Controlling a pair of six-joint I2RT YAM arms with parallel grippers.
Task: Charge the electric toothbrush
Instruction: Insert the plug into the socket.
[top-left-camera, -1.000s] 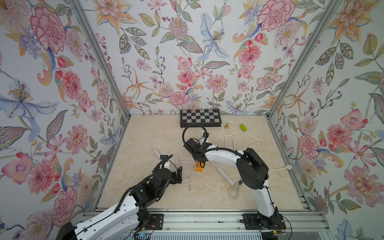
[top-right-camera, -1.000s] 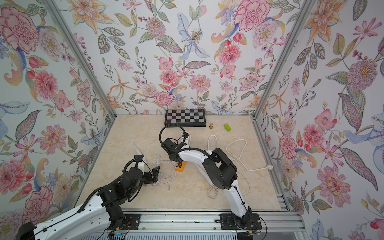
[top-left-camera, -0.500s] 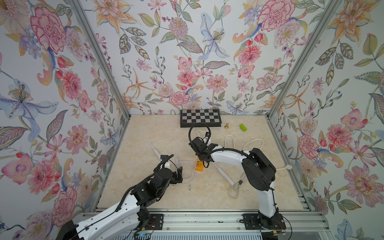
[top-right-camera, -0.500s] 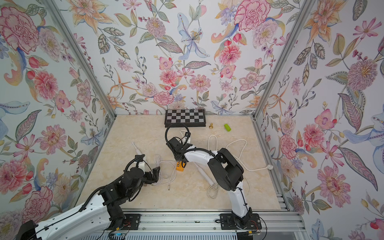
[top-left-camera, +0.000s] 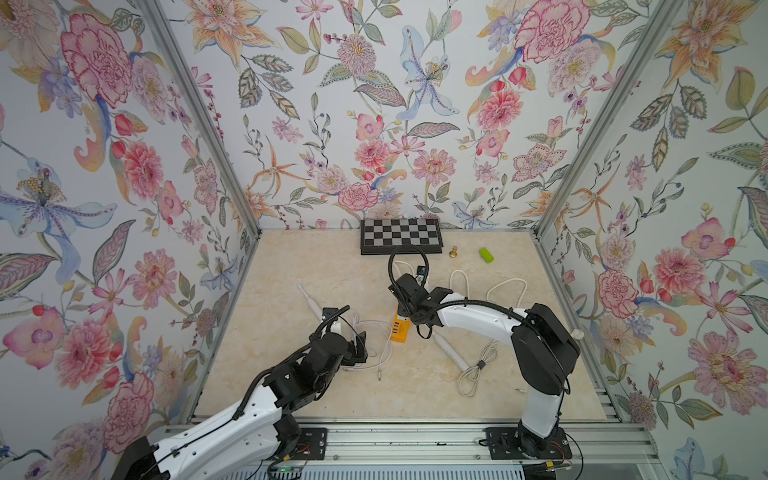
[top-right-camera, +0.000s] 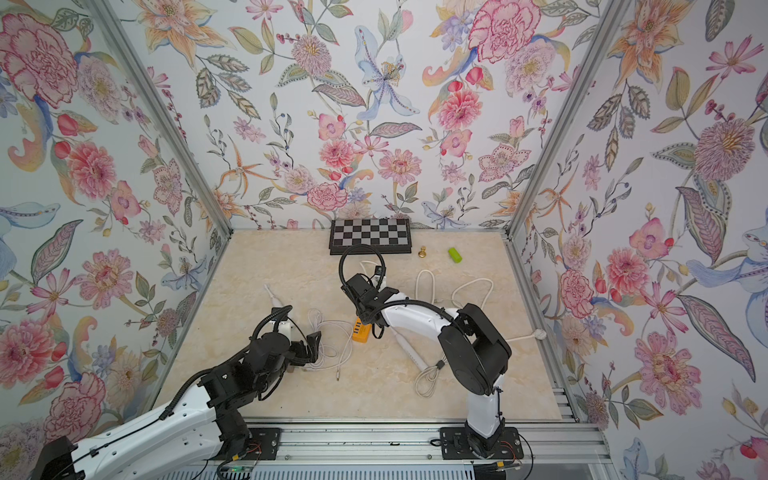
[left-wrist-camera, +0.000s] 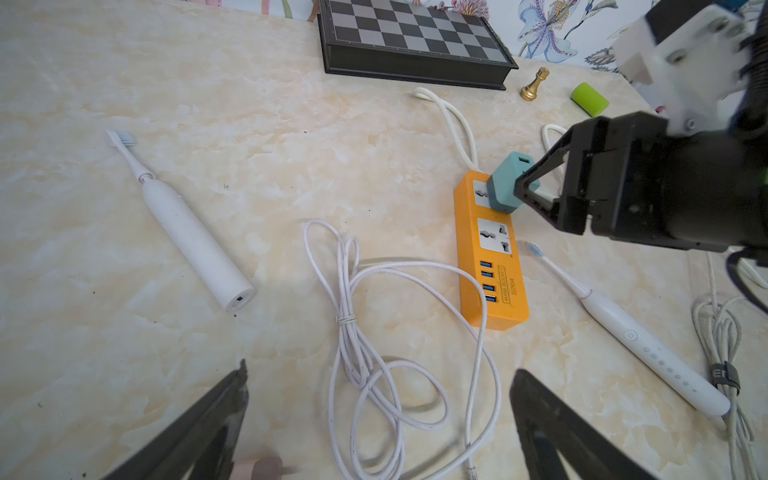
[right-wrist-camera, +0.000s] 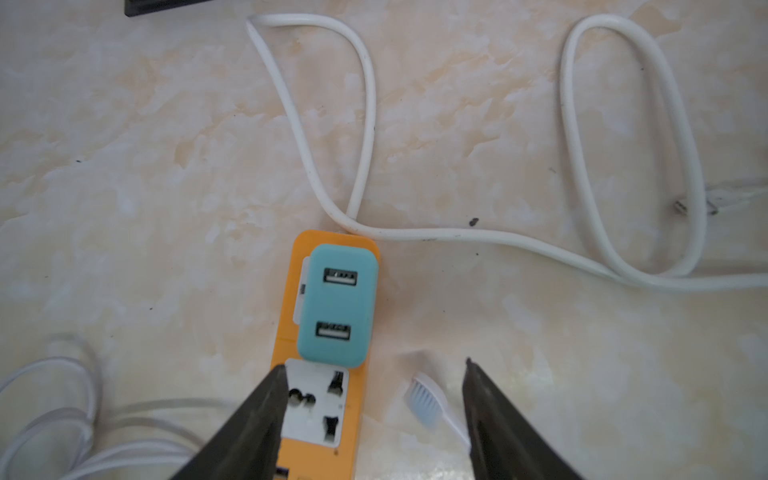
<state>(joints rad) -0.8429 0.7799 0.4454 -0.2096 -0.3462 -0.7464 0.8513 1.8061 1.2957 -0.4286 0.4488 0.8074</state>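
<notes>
Two white electric toothbrushes lie on the table. One toothbrush is at the left, the other lies right of the orange power strip. A teal USB adapter sits plugged into the strip's far socket. My right gripper hangs open just above the strip, clear of the adapter, with nothing between its fingers. A loose white charging cable lies coiled left of the strip. My left gripper stands wide open and empty over that coil.
A folded chessboard, a gold chess piece and a green cylinder stand along the back wall. The strip's thick white cord loops to the right. A tied cable bundle lies near the right arm.
My right gripper has opened, let go of the teal adapter and drawn slightly to the right. The left arm has not moved.
</notes>
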